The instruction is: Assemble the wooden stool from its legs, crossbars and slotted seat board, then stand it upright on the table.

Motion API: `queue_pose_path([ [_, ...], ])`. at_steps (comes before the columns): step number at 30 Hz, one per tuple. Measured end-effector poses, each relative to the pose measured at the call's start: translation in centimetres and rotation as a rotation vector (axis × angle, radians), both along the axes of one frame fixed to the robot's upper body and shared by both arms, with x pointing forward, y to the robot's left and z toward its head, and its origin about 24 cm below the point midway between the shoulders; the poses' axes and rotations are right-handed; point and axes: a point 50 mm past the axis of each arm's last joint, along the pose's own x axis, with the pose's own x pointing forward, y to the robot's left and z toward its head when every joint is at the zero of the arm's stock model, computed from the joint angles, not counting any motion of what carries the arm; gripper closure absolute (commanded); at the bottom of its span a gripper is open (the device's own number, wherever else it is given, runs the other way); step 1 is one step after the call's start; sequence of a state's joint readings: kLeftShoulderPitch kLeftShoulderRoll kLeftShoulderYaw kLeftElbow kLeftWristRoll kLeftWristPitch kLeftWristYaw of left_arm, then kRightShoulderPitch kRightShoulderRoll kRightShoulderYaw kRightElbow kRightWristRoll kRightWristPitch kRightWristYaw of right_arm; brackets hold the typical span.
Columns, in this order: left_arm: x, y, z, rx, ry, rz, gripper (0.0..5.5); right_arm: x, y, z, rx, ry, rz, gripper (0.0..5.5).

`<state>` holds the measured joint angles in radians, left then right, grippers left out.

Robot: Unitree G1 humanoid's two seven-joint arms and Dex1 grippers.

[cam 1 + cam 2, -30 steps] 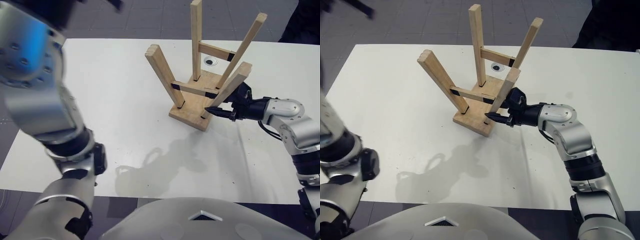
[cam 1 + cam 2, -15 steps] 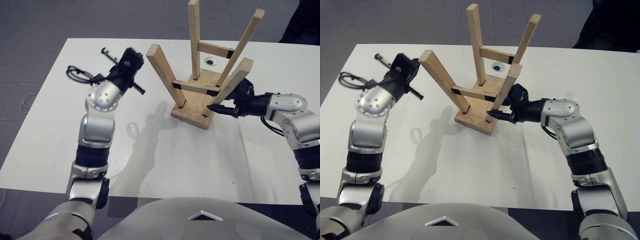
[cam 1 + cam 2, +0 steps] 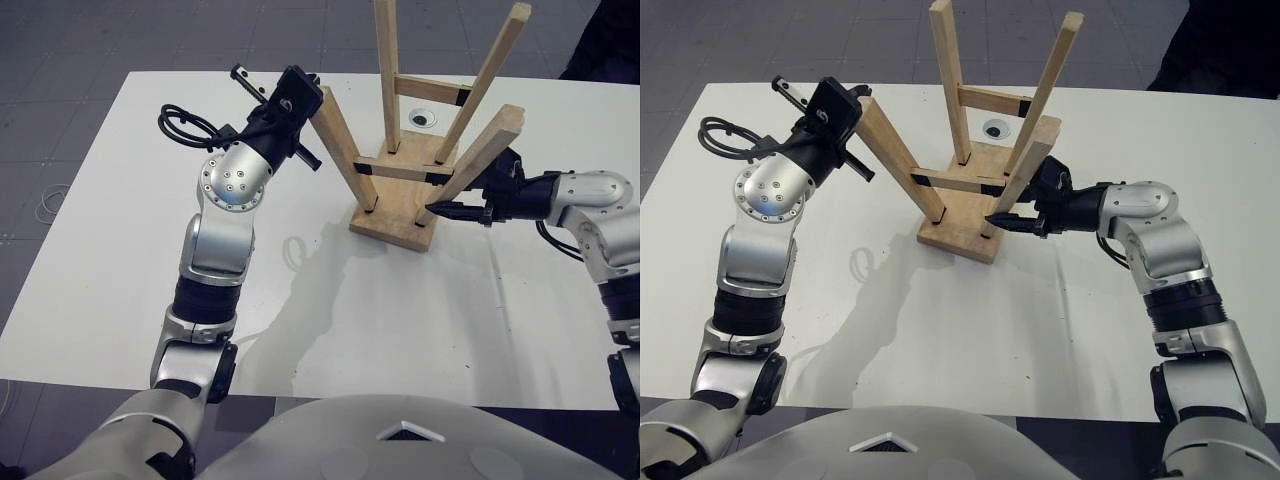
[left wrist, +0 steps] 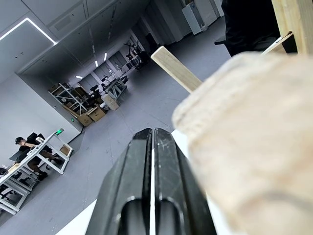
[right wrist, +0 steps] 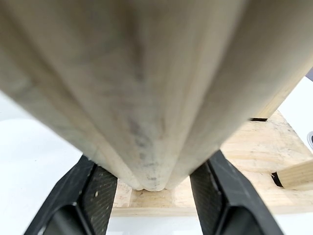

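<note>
A white surface point(image 3: 400, 330) spreads across the frame, with grey floor tiles beyond its far edge. Right of centre the wooden stool stands upside down: its slotted seat board point(image 3: 398, 205) is down on the surface and four legs point up.

Nearest, at the right of the frame, the right gripper point(image 3: 462, 212) comes in from the side low on the near-right leg point(image 3: 480, 155). Its black fingers point(image 5: 95, 196) sit one on each side of that leg just above the seat board, clamped against the wood.

A crossbar point(image 3: 400, 172) joins that leg to the left leg point(image 3: 345, 150), which slants up toward the upper left. At that leg's top end is the left gripper point(image 3: 298, 92), raised off the surface. Its fingers point(image 4: 142, 186) are pressed flat together with nothing between them, right beside the leg's end. Whether they touch the wood I cannot tell.

Farther back, the two rear legs point(image 3: 387, 70) rise to the top edge of the frame, tied by a second crossbar point(image 3: 430, 90). A small round hole point(image 3: 421, 120) lies in the surface behind the stool.
</note>
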<state>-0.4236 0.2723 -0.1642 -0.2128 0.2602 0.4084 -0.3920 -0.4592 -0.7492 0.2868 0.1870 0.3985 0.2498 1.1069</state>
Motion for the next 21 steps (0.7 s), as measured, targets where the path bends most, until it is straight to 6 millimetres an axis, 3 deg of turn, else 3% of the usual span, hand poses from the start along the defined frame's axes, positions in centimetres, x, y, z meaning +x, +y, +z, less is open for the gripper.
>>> queue_pose_path([
  [12,-0.6,0.0,0.0,-0.020,0.019,0.021,5.40,0.6,-0.1,0.3,-0.023,0.004,0.044,3.47],
  [16,-1.1,-0.2,0.6,-0.035,-0.001,0.018,5.40,0.3,0.5,-0.8,0.011,-0.025,0.003,3.47],
  [21,-1.4,0.0,1.3,-0.037,-0.027,0.015,5.40,-1.5,0.9,-2.2,0.042,-0.107,-0.063,3.47],
])
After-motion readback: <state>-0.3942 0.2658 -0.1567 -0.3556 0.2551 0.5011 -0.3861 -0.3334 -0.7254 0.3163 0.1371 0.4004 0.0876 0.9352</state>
